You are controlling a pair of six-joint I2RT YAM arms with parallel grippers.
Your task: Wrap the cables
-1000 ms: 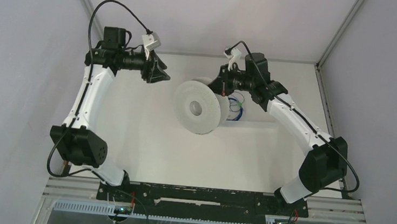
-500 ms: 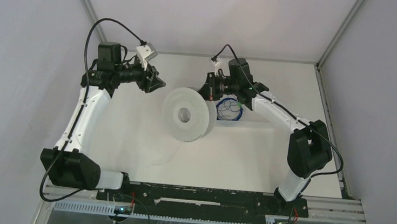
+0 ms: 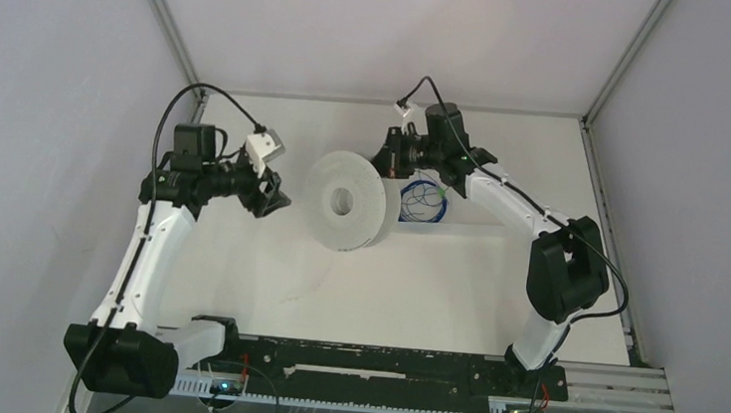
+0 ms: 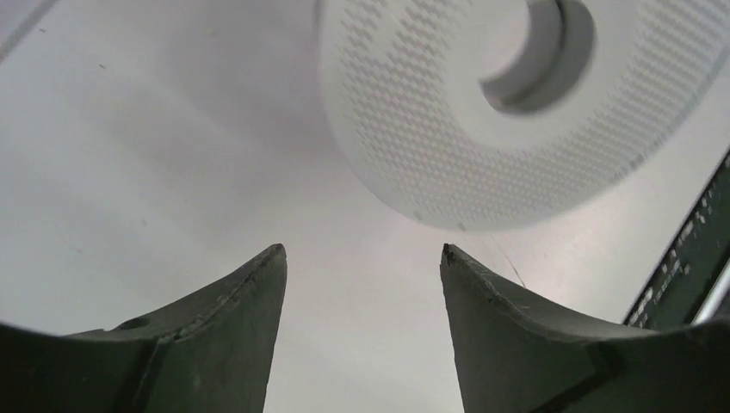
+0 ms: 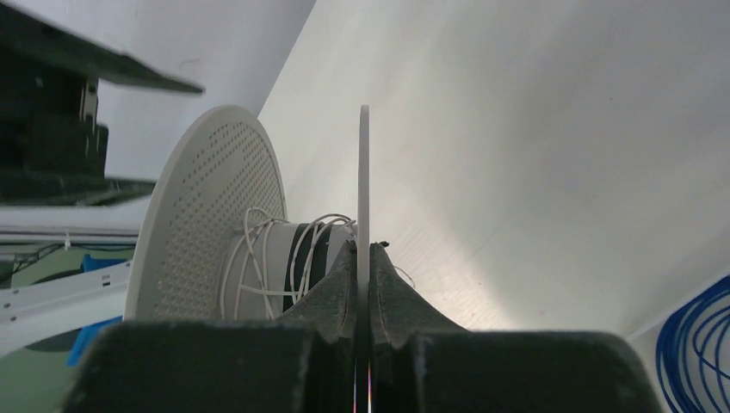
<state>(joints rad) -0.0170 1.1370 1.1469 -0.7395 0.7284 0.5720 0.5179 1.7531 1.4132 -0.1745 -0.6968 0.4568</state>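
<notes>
Right wrist view, frame centre: right gripper (image 5: pixel 362 251) pinches the flange edge of the white perforated plastic spool (image 5: pixel 207 206). The thin pale cable (image 5: pixel 297 249) lies slack on the hub. Left gripper (image 4: pixel 361 258) is spread and empty. Risk: the edge grip slips and the loose turns tangle.

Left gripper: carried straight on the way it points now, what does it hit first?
Probably the perforated side face of the white spool, ahead of the open left gripper and slightly off-centre in its wrist view. Nothing shows in between, though depth is unclear.
</notes>
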